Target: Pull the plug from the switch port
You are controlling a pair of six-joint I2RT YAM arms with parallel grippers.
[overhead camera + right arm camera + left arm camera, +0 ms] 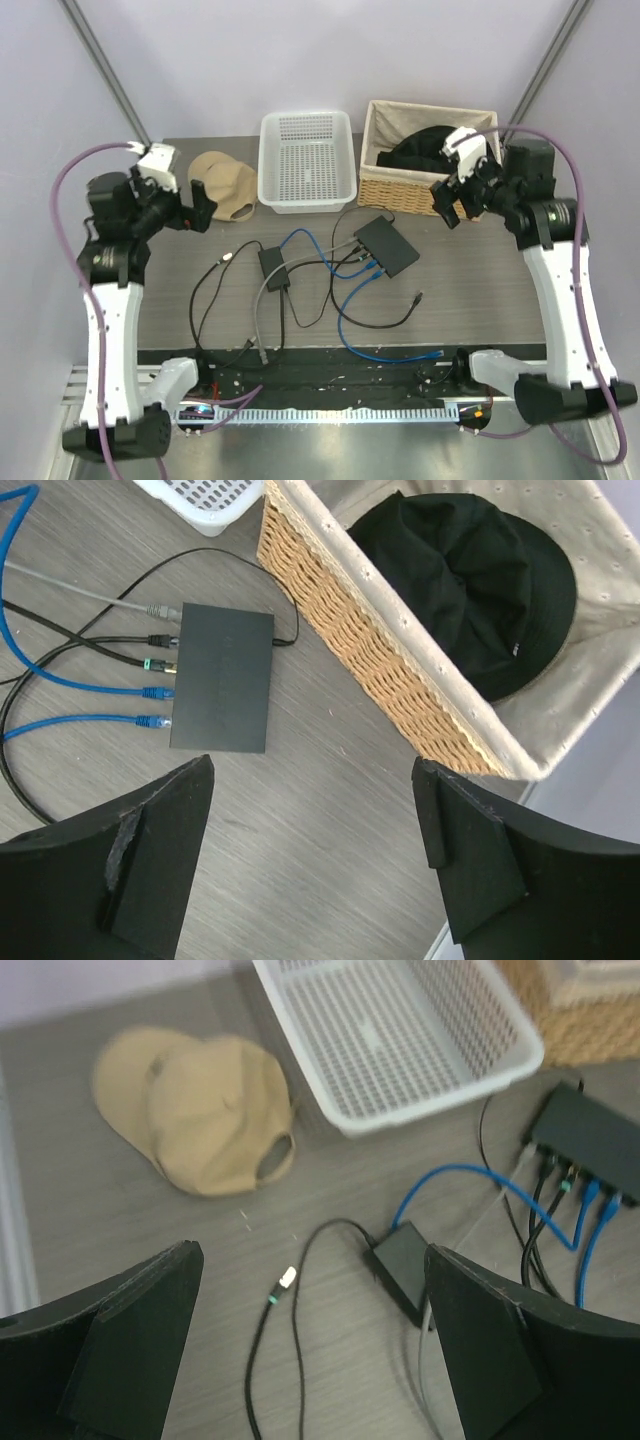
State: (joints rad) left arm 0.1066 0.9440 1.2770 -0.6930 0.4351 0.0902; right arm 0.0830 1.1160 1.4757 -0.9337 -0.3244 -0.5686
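Both arms are up. The left hand (197, 208) gapes wide beside the tan cap (225, 182), holding nothing. The right hand (312, 780) is spread just as wide and also empty. The switch (221, 677) lies flat on the desk (480, 290), close beside the wicker basket (340, 610). Five plugs (155, 692) sit along one edge: grey, two black, two blue. The sockets themselves are hidden. The left wrist view is blurred and crops the switch.

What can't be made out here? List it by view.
- Top view: the plugs at the switch are too small to count.
- Left wrist view: blurred; the switch runs off the right edge.
- Right wrist view: the sockets face sideways, hidden under its top; the wicker basket is cut by the frame; the black hat hides part of its floor.
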